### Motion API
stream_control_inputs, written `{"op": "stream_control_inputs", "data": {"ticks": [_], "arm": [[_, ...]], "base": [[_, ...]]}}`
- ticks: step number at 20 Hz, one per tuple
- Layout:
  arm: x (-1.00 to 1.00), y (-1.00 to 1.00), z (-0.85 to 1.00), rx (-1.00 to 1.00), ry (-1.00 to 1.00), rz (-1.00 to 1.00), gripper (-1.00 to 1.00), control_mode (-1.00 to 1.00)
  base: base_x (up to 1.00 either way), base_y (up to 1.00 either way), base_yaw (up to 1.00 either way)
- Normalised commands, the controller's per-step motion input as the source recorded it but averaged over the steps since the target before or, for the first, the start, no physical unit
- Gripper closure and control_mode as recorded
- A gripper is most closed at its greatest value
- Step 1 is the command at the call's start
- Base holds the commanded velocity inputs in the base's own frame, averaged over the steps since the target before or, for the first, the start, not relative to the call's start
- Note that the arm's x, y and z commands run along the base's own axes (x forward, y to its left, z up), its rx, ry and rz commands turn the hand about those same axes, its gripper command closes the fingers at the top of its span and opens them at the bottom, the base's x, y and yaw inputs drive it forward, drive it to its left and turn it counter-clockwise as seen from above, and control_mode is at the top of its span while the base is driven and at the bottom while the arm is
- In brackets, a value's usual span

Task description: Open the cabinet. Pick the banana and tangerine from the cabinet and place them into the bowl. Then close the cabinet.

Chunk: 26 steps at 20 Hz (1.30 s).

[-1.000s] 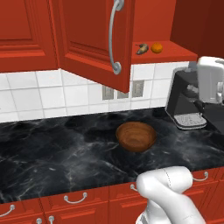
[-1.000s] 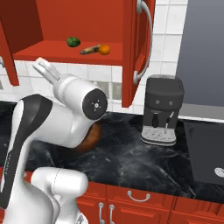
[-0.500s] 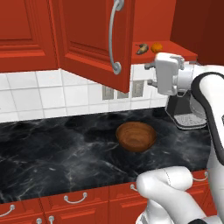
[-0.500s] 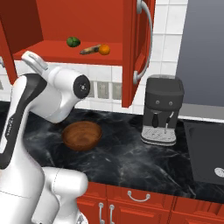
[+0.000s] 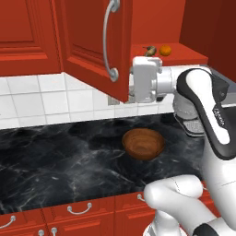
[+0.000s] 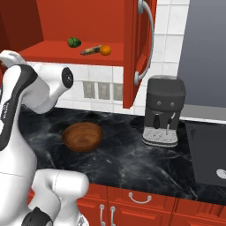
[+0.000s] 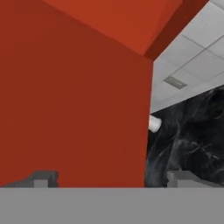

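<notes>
The red cabinet stands open, its left door swung out and its right door swung out too. On its shelf lie the dull banana and, touching its right end, the orange tangerine; both also sit at the back right, banana and tangerine. The wooden bowl rests on the black counter below. My white hand hangs just under the shelf, against the left door's free edge. The gripper is open and holds nothing, facing that door's red inner face.
A small green ball lies left of the banana on the shelf. A dark coffee machine stands on the counter right of the bowl. Wall outlets sit in the tiled backsplash. Red drawers run under the counter.
The arm has swung left across the front of the cabinet, carrying the hand from the right side to the left door's edge. Fruit, bowl and right door have not moved; the left door has swung a little.
</notes>
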Motion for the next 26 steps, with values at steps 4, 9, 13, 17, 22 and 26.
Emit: {"op": "stream_control_inputs", "data": {"ticks": [4,9,13,17,22,26], "arm": [[0.0,0.82,0.0,0.0,0.04,0.29,-1.0,-1.0],[0.0,0.63,0.0,0.0,0.0,0.14,-1.0,-1.0],[0.0,0.04,-0.04,0.0,0.0,0.0,-1.0,-1.0],[0.0,-0.32,-0.05,-0.01,-0.13,0.0,-1.0,-1.0],[-0.02,-0.88,0.0,-0.06,-0.29,-0.01,-1.0,-1.0],[-0.05,-0.82,0.01,-0.1,-0.23,-0.05,-1.0,-1.0]], "base": [[0.0,0.0,0.0],[0.0,0.0,0.0],[0.0,0.0,0.0],[0.0,0.0,0.0],[0.0,0.0,0.0],[0.0,0.0,0.0]]}}
